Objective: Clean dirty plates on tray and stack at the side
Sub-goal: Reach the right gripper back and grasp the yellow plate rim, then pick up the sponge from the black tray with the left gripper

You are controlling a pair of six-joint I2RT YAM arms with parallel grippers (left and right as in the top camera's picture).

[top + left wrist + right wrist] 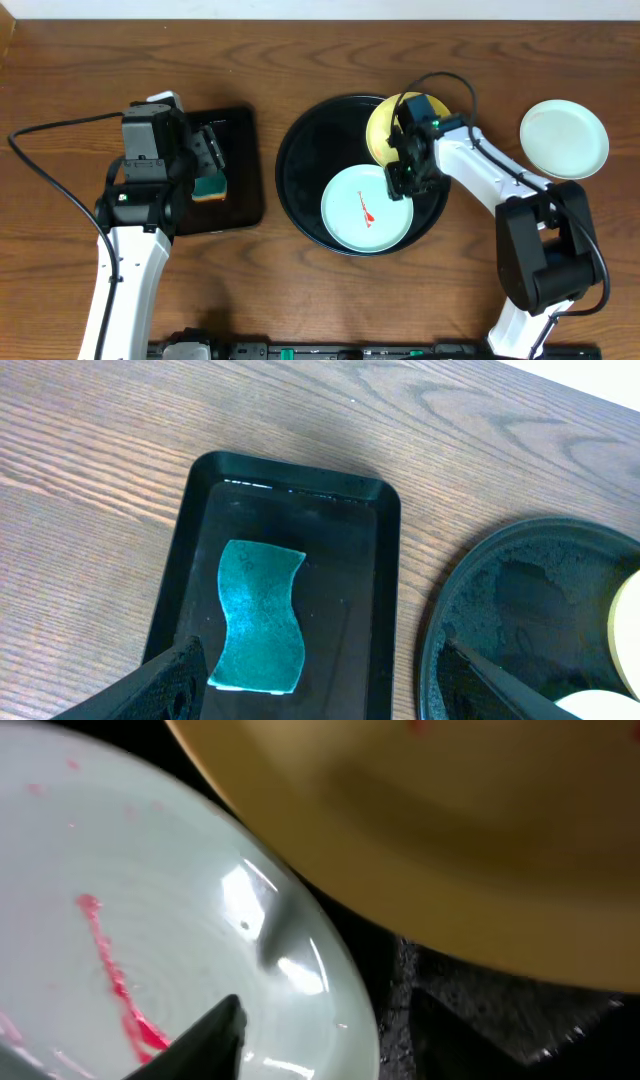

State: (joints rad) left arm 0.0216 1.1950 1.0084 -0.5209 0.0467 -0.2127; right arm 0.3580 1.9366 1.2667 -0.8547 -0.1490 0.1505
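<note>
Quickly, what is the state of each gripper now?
Left gripper: open, holding nothing, above the sponge.
Right gripper: open, at the rim of the blue plate, holding nothing.

Wooden table (300, 300), brown, strong grain, seen from overhead. Round black tray (318, 135) at centre. Rectangular black tray (242, 170) just beside it on left, narrow strip of wood between. Light blue plate (563, 139) alone on bare wood at far right, apart from round tray. Black cable (50, 128) loops over left side.

Probably a robotics lab: a wood-grain table (300, 295) carries a left arm (128, 255) and a right arm (485, 172) at its near edge, a black cable (60, 123) trailing over its left side.
</note>
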